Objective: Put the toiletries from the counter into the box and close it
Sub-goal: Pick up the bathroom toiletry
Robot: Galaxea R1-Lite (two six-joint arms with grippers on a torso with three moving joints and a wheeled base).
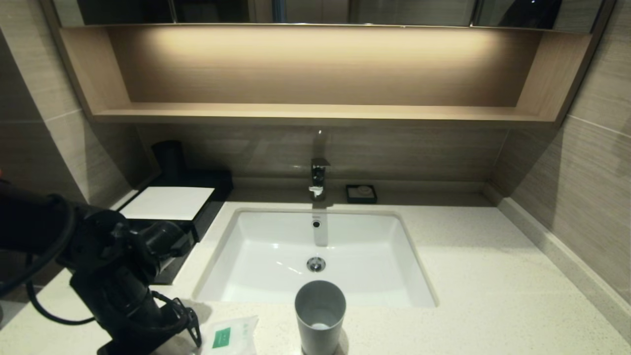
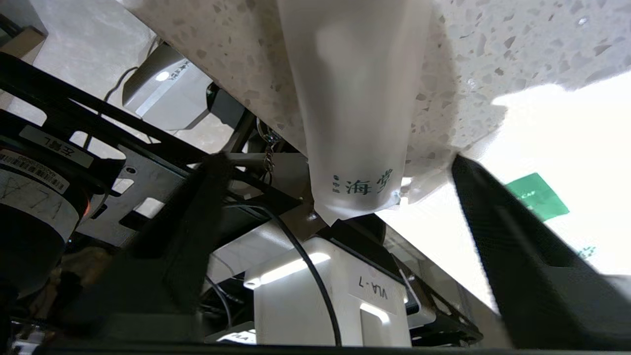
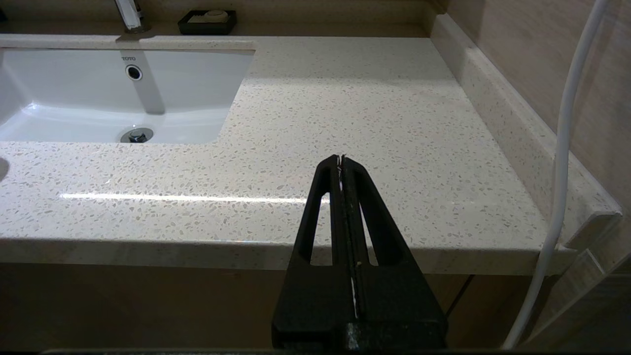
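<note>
My left arm reaches down at the counter's front left edge. My left gripper is open, with its fingers on either side of a narrow translucent packet with green characters. The packet's end hangs over the counter edge, and the fingers are apart from it. A squarish packet with a green label lies right beside it, and also shows in the left wrist view. A third packet is out of view. The black box with the white top panel stands at the back left. My right gripper is shut and empty.
A grey cup stands in front of the white sink, close to the squarish packet. The faucet and a small black soap dish are at the back. A wooden shelf hangs above.
</note>
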